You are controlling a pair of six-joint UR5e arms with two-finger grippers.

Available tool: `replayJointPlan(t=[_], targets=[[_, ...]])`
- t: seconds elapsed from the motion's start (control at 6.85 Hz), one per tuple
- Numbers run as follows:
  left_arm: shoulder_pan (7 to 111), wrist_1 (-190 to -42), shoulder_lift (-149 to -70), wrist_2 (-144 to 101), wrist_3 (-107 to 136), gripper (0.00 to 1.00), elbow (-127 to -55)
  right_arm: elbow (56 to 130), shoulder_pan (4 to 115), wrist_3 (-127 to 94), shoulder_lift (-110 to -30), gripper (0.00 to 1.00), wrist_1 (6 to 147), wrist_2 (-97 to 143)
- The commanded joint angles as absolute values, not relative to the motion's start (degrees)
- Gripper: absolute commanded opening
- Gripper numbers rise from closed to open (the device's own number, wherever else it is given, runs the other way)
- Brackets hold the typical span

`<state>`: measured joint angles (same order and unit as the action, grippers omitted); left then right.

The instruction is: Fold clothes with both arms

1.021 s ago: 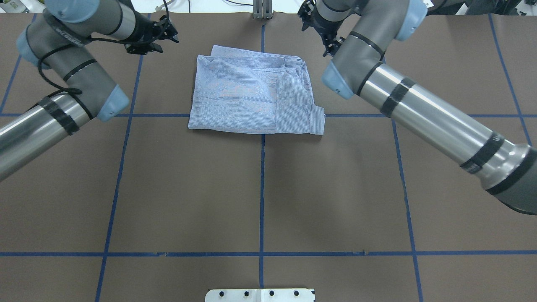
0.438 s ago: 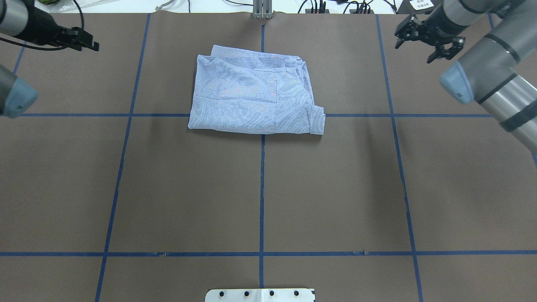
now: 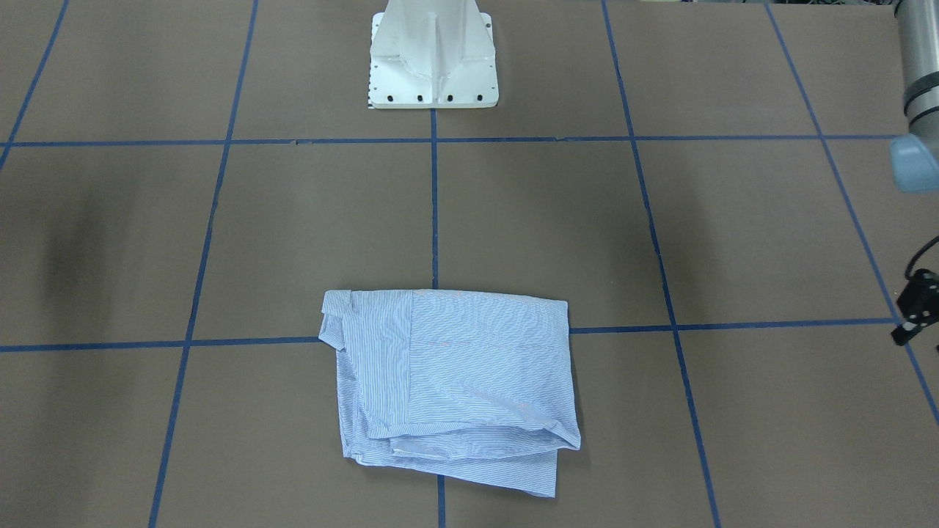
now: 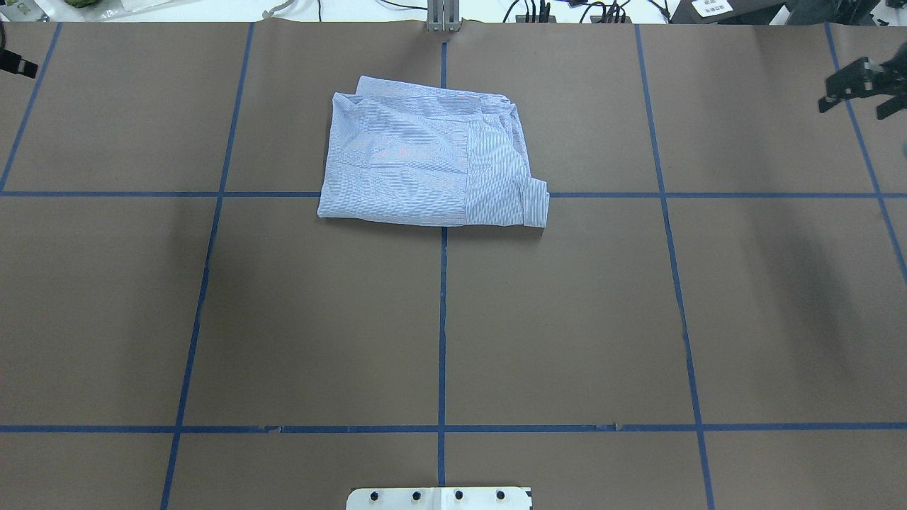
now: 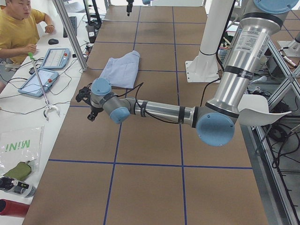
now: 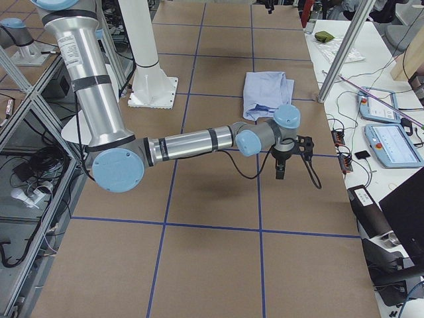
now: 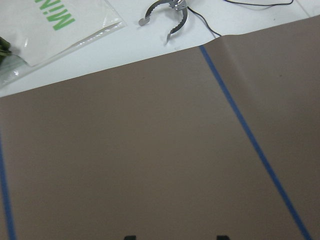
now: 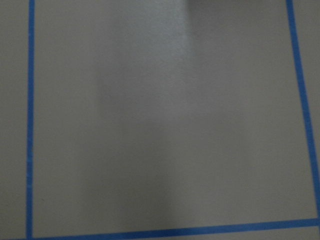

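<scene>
Blue pinstriped shirt point(image 4: 425, 163), rumpled folded rectangle, matte brown table point(image 4: 567, 319)

The near right arm point(image 6: 189, 141) runs from its blue-capped elbow, low on the robot's side, out over the brown table point(image 6: 199, 265), its forearm roughly level above the blue tape lines. The black right gripper point(image 6: 291, 159) hangs above the table close to its edge by the white bench, apart from the shirt point(image 6: 265, 89), which lies folded beyond it. The white pedestal base point(image 6: 156, 86) stands on the robot's side of the shirt. A tablet point(image 6: 392, 144) and cables lie on the white bench point(image 6: 387, 66). The left gripper point(image 6: 268, 5) shows tiny at the top edge.
</scene>
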<state>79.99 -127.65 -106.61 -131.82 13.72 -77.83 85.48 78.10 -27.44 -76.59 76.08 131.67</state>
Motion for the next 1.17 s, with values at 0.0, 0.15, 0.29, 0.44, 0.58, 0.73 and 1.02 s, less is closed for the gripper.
replayJointPlan(t=[0.0,0.15,0.29,0.44,0.58,0.73,1.02], targets=[[87.42,-123.05,-100.32,-132.8,3.01,1.0,-80.75,85.69,86.18,-7.73,-82.34,1.0,82.66,133.5],[88.93,-122.87,-97.5,-134.89,0.55,1.0,-81.9,86.04,88.48,-3.47,-83.4,1.0,85.84,133.51],[90.25,-117.65,-97.3,-136.04,0.44,1.0,-83.92,88.05,88.42,-3.52,-84.89,1.0,87.09,133.59],[90.26,-112.9,-97.29,-135.79,0.44,1.0,-85.68,90.42,88.5,-4.3,-86.03,1.0,88.23,135.07],[90.26,-112.42,-97.12,-135.62,0.61,1.0,-86.04,92.79,88.51,-4.65,-85.7,1.0,91.03,135.17],[90.26,-112.33,-96.95,-135.62,0.62,1.0,-87.09,93.42,88.24,-5.18,-85.26,1.0,92.88,135.44],[90.26,-112.42,-94.05,-134.4,1.14,1.0,-91.72,92.64,88.24,-4.48,-86.13,1.0,92.37,137.19]])
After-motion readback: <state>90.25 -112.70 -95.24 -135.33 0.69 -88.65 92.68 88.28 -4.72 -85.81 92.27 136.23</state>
